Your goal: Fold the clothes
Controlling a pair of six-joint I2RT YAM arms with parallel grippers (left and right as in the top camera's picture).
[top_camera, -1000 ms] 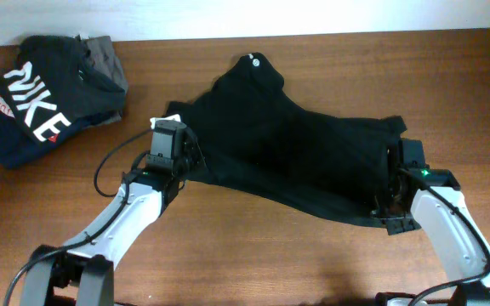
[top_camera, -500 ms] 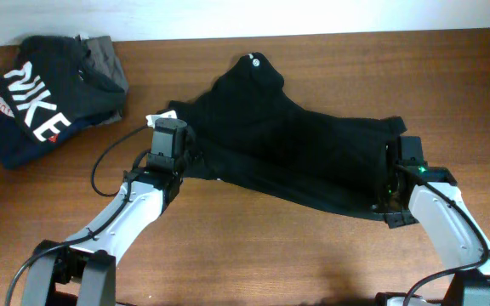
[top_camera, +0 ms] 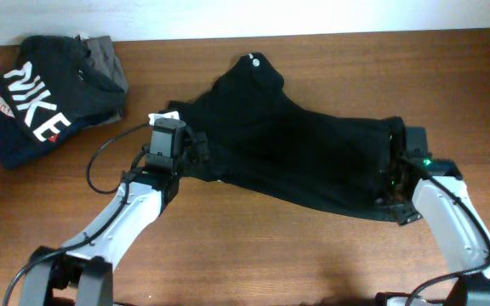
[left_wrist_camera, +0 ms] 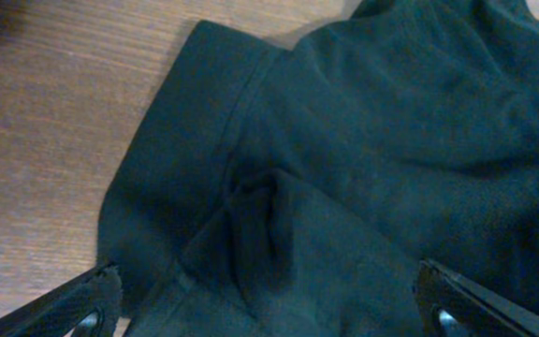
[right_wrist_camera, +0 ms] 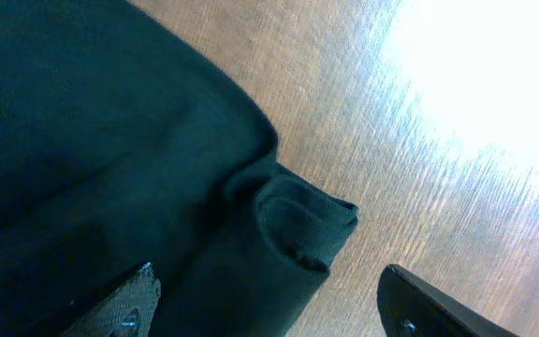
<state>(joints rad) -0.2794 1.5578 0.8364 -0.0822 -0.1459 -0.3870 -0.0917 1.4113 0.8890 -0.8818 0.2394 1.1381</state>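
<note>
The clothes, a black T-shirt (top_camera: 296, 144), lie spread across the middle of the table with a small white round mark (top_camera: 251, 59) on the sleeve at the back. My left gripper (top_camera: 196, 150) is over the shirt's left end. In the left wrist view it (left_wrist_camera: 265, 281) stands open, and a puckered fold of the shirt (left_wrist_camera: 251, 215) lies loose between the wide jaws. My right gripper (top_camera: 395, 172) is at the shirt's right edge. It (right_wrist_camera: 268, 276) is open too, over a rolled corner of the cloth (right_wrist_camera: 307, 220) that rests on the wood.
A dark garment with white NIKE lettering (top_camera: 32, 98) is piled at the back left with a grey garment (top_camera: 105, 55) behind it. The left arm's cable (top_camera: 99, 170) loops over the wooden table (top_camera: 270, 255). The table's far edge runs along the top.
Both grippers went from shut to open and let go of the shirt. The released left end and right corner now lie slack on the table.
</note>
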